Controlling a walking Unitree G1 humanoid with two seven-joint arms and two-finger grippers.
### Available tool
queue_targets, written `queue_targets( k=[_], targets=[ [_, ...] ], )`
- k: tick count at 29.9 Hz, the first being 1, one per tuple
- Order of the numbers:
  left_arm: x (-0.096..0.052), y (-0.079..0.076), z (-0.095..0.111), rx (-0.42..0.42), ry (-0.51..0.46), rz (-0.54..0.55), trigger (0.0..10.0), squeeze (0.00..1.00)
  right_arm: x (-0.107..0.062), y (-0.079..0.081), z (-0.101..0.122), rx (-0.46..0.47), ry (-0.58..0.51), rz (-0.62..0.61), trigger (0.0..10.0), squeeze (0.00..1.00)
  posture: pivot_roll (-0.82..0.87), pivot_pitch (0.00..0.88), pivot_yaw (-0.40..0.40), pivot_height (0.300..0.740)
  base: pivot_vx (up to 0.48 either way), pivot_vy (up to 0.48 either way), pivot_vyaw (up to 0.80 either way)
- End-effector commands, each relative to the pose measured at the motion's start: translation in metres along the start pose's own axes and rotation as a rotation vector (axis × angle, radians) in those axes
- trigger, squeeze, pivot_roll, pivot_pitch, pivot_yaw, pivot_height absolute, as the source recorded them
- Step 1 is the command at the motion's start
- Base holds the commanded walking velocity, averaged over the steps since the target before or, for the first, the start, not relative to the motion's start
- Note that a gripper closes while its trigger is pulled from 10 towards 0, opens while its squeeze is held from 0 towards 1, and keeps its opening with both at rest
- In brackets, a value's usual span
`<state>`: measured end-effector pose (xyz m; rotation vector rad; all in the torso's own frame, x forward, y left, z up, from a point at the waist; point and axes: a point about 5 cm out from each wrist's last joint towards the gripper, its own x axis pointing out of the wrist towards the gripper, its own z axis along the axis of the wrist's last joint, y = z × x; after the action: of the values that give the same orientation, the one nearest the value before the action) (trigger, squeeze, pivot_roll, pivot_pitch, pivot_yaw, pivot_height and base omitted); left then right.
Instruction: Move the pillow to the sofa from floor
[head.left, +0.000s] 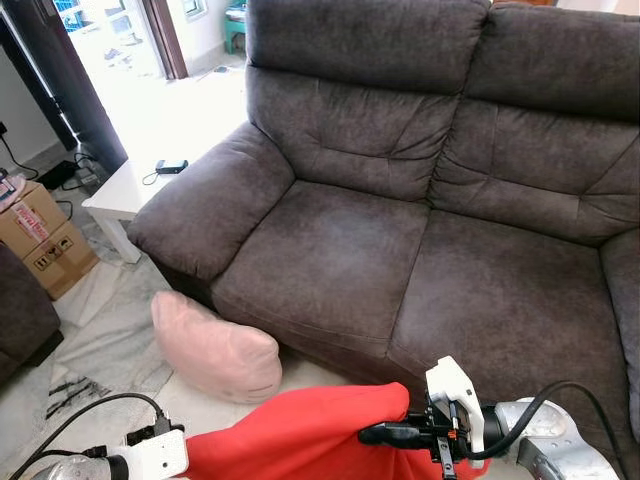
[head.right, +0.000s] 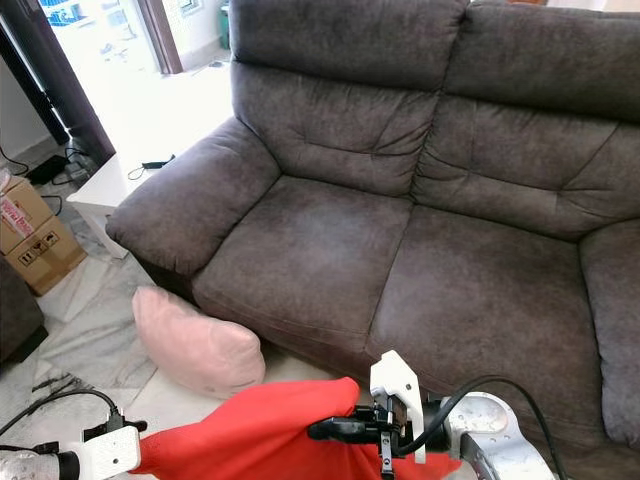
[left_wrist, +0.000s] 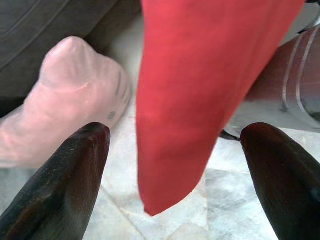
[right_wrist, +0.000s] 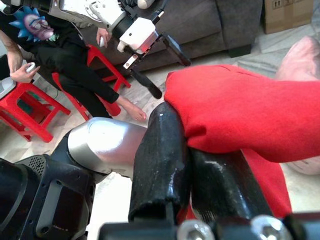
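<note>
My right gripper (head.left: 375, 434) is shut on the right end of a red pillow (head.left: 300, 435), which hangs low in front of the dark brown sofa (head.left: 400, 250). In the right wrist view its fingers (right_wrist: 160, 160) pinch the red fabric. My left gripper (left_wrist: 175, 130) is open, with the pillow's other end hanging between its fingers (left_wrist: 65, 185) and touching neither. A pink pillow (head.left: 215, 348) lies on the floor against the sofa's front, under the left armrest.
A white low table (head.left: 120, 190) and a cardboard box (head.left: 40, 240) stand left of the sofa. Another dark seat (head.left: 20, 320) sits at the far left. Cables (head.left: 70, 420) trail on the marble floor. A person (right_wrist: 60, 55) sits on a red stool (right_wrist: 25, 105) to my left.
</note>
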<state>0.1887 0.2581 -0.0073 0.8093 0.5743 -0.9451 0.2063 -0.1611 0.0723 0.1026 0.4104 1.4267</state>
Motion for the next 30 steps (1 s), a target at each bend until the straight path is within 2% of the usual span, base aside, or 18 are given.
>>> queue_targets(
  k=[1, 6, 12, 15, 22, 29, 30],
  targets=[
    [0.001, 0.001, 0.001, -0.007, -0.011, 0.012, 10.0, 0.0, 0.002, 0.005, 0.023, -0.089, -0.085, 0.064, 10.0, 0.0, 0.06, 0.098, 0.019, 0.74, 0.0, 0.0, 0.0],
    [0.005, -0.001, 0.002, -0.017, -0.023, -0.002, 10.0, 0.0, 0.002, 0.006, 0.024, -0.09, -0.084, 0.069, 10.0, 0.0, 0.06, 0.1, 0.017, 0.74, 0.0, 0.0, 0.0],
    [0.018, -0.009, 0.001, -0.041, -0.011, -0.024, 10.0, 0.0, 0.001, 0.007, 0.026, -0.093, -0.082, 0.08, 10.0, 0.0, 0.05, 0.104, 0.013, 0.74, 0.0, 0.0, 0.0],
    [0.021, -0.008, 0.001, -0.057, -0.007, -0.008, 10.0, 0.0, -0.001, 0.008, 0.027, -0.093, -0.081, 0.081, 10.0, 0.0, 0.04, 0.106, 0.011, 0.74, 0.0, 0.0, 0.0],
    [0.024, -0.002, 0.0, -0.101, 0.006, 0.025, 10.0, 0.0, -0.003, 0.01, 0.027, -0.092, -0.079, 0.08, 10.0, 0.0, 0.03, 0.108, 0.007, 0.74, 0.0, 0.0, 0.0],
    [0.024, -0.005, -0.006, -0.125, 0.036, 0.02, 10.0, 0.0, -0.003, 0.011, 0.027, -0.088, -0.075, 0.082, 10.0, 0.0, 0.02, 0.113, 0.002, 0.74, 0.0, 0.0, 0.0],
    [0.025, -0.006, -0.005, -0.129, 0.034, 0.015, 9.3, 0.0, -0.003, 0.012, 0.027, -0.088, -0.075, 0.082, 10.0, 0.0, 0.02, 0.113, 0.001, 0.74, 0.0, 0.0, 0.0]
  ],
)
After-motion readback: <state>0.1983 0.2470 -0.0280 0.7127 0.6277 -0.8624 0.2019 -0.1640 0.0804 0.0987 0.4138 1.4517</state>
